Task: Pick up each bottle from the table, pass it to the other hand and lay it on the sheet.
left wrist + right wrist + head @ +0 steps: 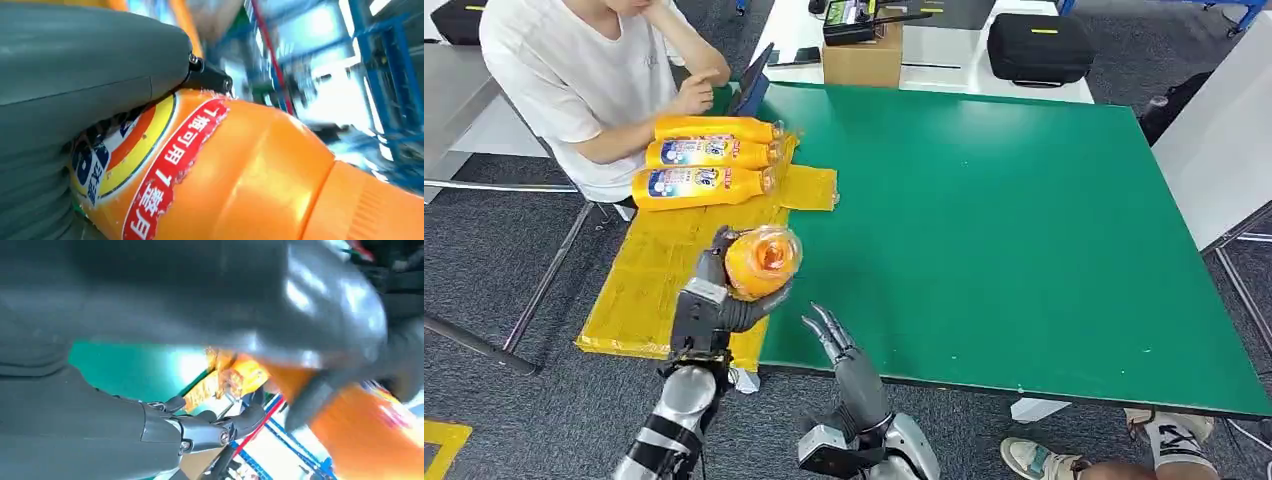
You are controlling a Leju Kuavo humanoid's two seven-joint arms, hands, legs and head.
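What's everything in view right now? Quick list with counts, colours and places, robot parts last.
held bottle: one, orange, gripped over the sheet's near part
laid bottles: three, orange-yellow, side by side on the sheet's far end
sheet: one, yellow, along the table's left edge
table: one, green top
cardboard box: one, brown, beyond the far edge
black case: one, on the white surface behind
person: one, white shirt, seated at the far left corner
left robot hand: grips the held bottle
right robot hand: fingers apart, holds nothing, beside the held bottle
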